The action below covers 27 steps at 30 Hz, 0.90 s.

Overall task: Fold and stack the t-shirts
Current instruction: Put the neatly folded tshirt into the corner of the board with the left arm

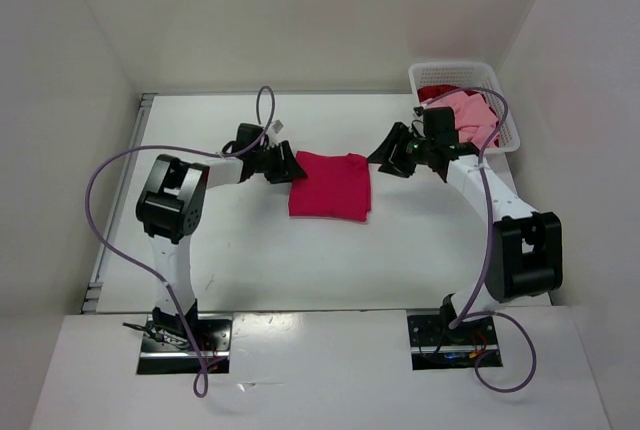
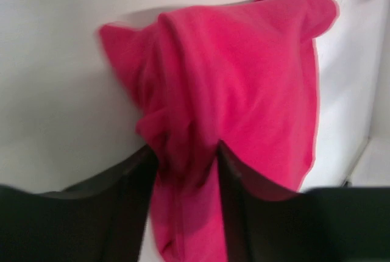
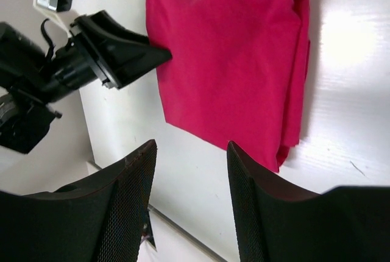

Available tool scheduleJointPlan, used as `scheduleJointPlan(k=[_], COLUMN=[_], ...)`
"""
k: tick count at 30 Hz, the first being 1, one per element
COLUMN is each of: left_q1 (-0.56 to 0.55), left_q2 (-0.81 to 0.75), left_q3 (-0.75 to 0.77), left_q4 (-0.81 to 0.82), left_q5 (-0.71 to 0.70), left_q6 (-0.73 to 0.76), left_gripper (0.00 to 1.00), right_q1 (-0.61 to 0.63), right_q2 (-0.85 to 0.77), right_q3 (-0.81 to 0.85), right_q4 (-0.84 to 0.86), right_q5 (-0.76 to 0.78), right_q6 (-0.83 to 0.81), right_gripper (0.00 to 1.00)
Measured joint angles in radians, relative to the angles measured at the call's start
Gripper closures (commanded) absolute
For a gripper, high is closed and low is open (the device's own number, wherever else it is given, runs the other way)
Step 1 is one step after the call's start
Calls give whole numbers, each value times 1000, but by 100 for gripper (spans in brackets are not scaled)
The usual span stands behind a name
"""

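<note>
At the table's (image 1: pixel 250 250) centre lies the folded crimson t-shirt (image 1: pixel 330 186). The left gripper (image 1: pixel 287 163) straddles its edge, and I cannot tell whether it pinches. The right gripper (image 3: pixel 191 146) is nearby, jaws apart and empty.

The white table (image 1: pixel 250 250) has a smooth, slightly shiny top, and pale walls close it on the left, the far and the right side. Near its middle, a little toward the far side, lies a crimson-magenta t-shirt (image 1: pixel 330 185), folded into a flat, nearly square packet whose layers show along the right edge. In the far right corner stands a white lattice basket (image 1: pixel 452 68), well apart from the t-shirt and close to the right wall.
</note>
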<state>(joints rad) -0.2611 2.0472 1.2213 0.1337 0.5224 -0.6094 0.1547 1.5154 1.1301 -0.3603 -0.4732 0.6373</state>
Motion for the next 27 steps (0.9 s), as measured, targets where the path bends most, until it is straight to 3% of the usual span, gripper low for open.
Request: scheduleJointPlan(k=[3, 6, 13, 17, 21, 22, 23, 25, 26, 27], left_q1=[-18, -34, -23, 104, 345, 408, 475, 606, 664, 712], left_q2=[54, 93, 127, 100, 53, 47, 39, 20, 12, 3], left_q3=[27, 71, 288, 373, 375, 370, 358, 304, 272, 230], left_q4=[40, 44, -74, -78, -69, -62, -46, -6, 5, 19], left_q5=[40, 51, 24, 15, -21, -36, -54, -85, -100, -119], left_q6=[-27, -57, -72, -75, -104, -115, -134, -187, -212, -240], left_gripper=[66, 73, 77, 74, 72, 68, 50, 28, 5, 0], right_q1=[-4, -6, -7, -7, -7, -7, -7, -7, -7, -7], right_q2=[-26, -42, -92, -114, -119, -120, -120, -120, -120, -120], right_q3=[-32, -53, -115, -147, -158, -158, -158, -158, -158, -158], right_q4=[-3, -6, -24, -45, -54, -55, -58, -65, -69, -73], right_q5=[-4, -6, -6, -8, -17, -22, -28, -40, -45, -51], right_q6=[-2, -6, -19, -29, -37, -39, -43, -53, -57, -60], right_gripper=[44, 44, 44, 44, 44, 44, 44, 44, 44, 44])
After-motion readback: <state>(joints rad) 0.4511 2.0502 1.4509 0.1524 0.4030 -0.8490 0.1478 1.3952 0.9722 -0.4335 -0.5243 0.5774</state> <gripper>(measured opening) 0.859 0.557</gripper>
